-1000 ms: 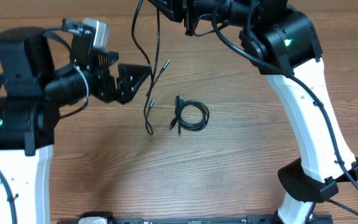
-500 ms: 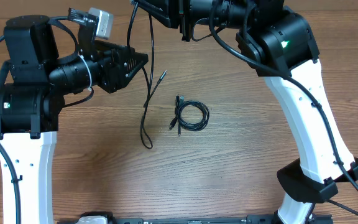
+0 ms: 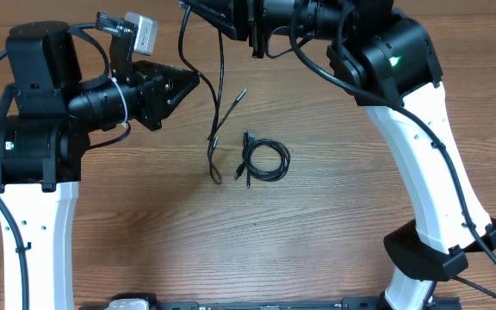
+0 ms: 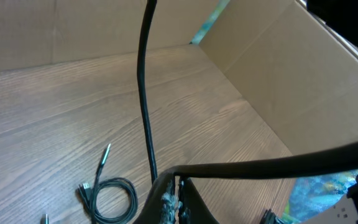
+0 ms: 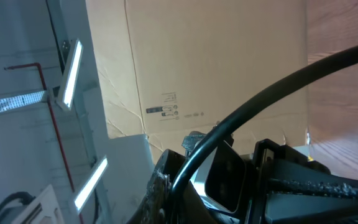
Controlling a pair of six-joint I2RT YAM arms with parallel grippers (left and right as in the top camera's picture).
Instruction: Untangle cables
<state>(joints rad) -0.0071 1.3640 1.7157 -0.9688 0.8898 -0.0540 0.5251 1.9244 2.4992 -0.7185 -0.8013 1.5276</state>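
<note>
After closing from spread, pinches hanging cable in left gripper, with right gripper clamped on its upper end. Swings tail nearer coiled cable on bench. Looks ready to pull strands apart.

The near table is left open; the centre is blocked by a hanging cable and a coiled cable.

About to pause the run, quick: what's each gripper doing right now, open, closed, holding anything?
Left gripper: closed, pinching a thin black cable.
Right gripper: closed, gripping a thin black cable that runs out between its fingers.
</note>
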